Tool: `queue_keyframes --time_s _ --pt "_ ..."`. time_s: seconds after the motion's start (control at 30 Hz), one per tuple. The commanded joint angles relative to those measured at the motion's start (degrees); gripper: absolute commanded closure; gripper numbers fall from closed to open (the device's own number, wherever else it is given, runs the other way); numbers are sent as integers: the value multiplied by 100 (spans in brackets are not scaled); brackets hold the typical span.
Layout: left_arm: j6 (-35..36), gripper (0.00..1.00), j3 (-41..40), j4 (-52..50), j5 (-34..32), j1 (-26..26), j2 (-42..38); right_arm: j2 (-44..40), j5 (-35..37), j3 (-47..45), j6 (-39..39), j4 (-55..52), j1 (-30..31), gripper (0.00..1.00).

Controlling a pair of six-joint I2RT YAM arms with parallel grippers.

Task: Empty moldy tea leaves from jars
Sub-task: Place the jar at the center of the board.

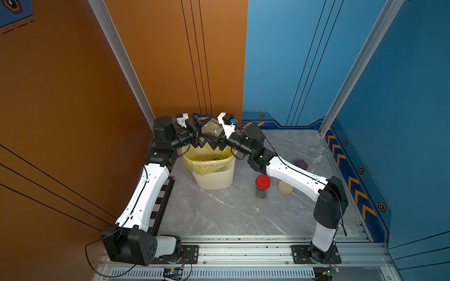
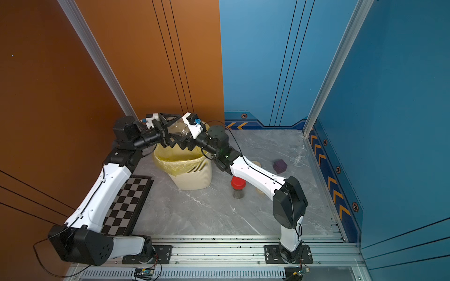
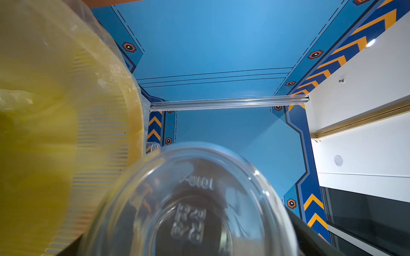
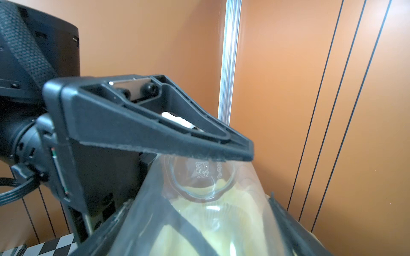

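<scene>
Jar [image 3: 193,206] looked empty, tilted over bin [image 1: 214,180]; dark leaves [image 1: 214,159] apparently inside it. Right gripper [image 4: 200,199] clamped the jar's wall. Left gripper [image 1: 205,131] straddled the base, grip unclear. Right's hold needed confirming before left backed off.

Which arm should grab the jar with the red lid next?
Probably the right. The red-lidded jar stands just beside the right arm, on its side of the bin; the left arm is farther off.
</scene>
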Motion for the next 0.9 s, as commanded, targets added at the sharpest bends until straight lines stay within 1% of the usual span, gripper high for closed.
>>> queue_keyframes --time_s 0.0,0.3,0.6,0.77,0.87 --pt "136 2 49 568 156 92 -5 -255 -194 -46 32 214 -31 55" --pt "257 2 41 581 151 378 103 -515 -194 -114 162 214 -200 56" --pt "368 2 -38 578 117 477 149 -749 -160 -291 429 299 -404 57" --pt "448 2 -22 584 105 543 191 -955 -125 -450 442 178 -533 57" --pt "489 2 20 582 86 573 208 -1145 -116 -620 425 45 -873 58"
